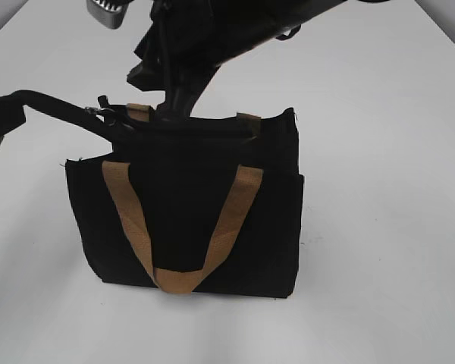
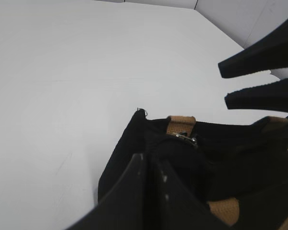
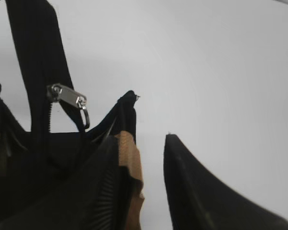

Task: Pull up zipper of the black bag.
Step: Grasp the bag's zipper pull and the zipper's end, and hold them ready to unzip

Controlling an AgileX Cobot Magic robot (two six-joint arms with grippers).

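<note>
Upright on your white bench (image 1: 387,227), the black bag (image 1: 186,220) stands a little left of center in the exterior view, its front panel facing the camera and a tan handle (image 1: 178,277) hanging down across it in a loop. Along the top edge runs the zipper (image 1: 189,125), and its small silvery pull tab (image 1: 105,114) sits near the bag's far-left corner, close to a tan strap end (image 1: 139,111).

Your left arm (image 1: 57,106) reaches in from the left, and the left pincer (image 1: 125,129) is well left of that corner, at the outer end of the black zip strip. From its wrist camera, the two dark fingers (image 2: 134,191) lie close together short of the bag's top edge, with the tab (image 2: 187,139) well beyond them; you cannot tell from these views whether they actually grip anything.

Your right arm (image 1: 212,38) comes down from the far side to hover above the left part of the top edge. Its wrist camera shows the right pincer (image 3: 149,177) open, a clear gap between its fingers, one finger (image 3: 105,187) in front of the tan strap (image 3: 129,163) and black fabric, the other (image 3: 197,191) standing free over bare bench. In that same view the pull tab (image 3: 69,100) dangles from a taut black strip (image 3: 36,57) of the zip line.
</note>
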